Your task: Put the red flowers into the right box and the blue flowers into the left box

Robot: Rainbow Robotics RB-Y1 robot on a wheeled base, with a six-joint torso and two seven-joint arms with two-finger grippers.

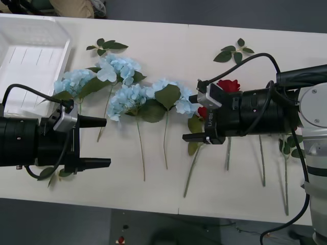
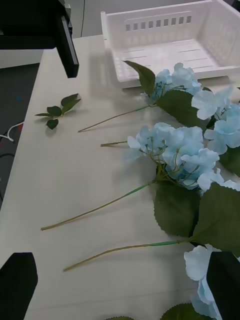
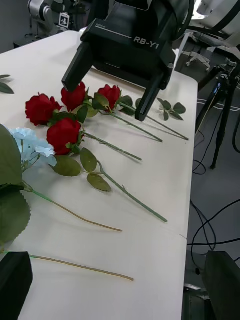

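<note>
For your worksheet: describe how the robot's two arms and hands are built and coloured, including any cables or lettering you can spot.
Both arms end in thick black cylindrical wrists. Each carries a small silver-grey block and a looping black cable. The left hand and right hand have two black fingers each. White "RB-Y1" lettering marks the right hand's body, and a white-grey arm segment sits behind it.

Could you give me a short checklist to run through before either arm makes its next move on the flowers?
1. Left gripper open and holding nothing: ok.
2. Right gripper open, hovering over the red flowers: ok.
3. Red flowers lie apart enough for a single pick: cannot tell; in the left wrist view four blooms cluster close, stems fanning out.
4. Blue flowers still on the table, none in the left box: ok to start.
5. Left box within sight of the left arm: no.
6. Right box located: cannot tell.
</note>
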